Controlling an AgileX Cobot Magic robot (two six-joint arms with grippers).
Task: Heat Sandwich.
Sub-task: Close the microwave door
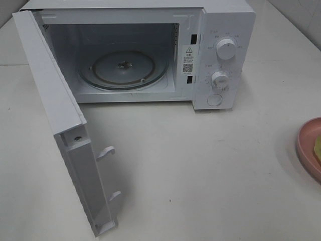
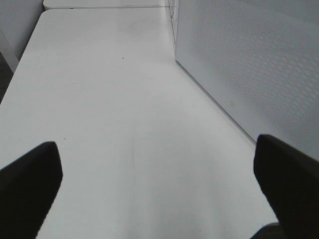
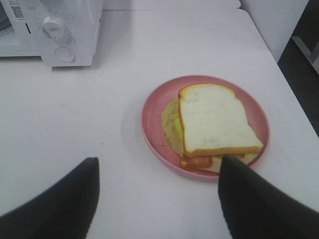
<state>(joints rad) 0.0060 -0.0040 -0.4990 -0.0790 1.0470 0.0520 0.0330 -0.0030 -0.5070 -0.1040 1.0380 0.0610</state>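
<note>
Microwave [image 1: 150,50] door [image 1: 55,115] open, turntable bare. Sandwich [image 3: 214,122] sits on pink plate [image 3: 154,107] at table's right edge. My right claw [image 3: 157,191] is wide, empty, just short of it; left claw [image 2: 159,184] wide, idle. Next: straddle the bread, close, carry left into the cavity.

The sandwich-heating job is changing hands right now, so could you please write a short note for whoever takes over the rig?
Left gripper: open, empty, over bare table beside the microwave door.
Right gripper: open, holding nothing, hovering just short of the pink plate.
Sandwich: lying on the pink plate, on the table to the right of the microwave, untouched.
Done: microwave door swung wide open; glass turntable inside is bare.
Left: pick up the sandwich, probably with its plate, put it on the turntable, close the door, set the dials.
</note>
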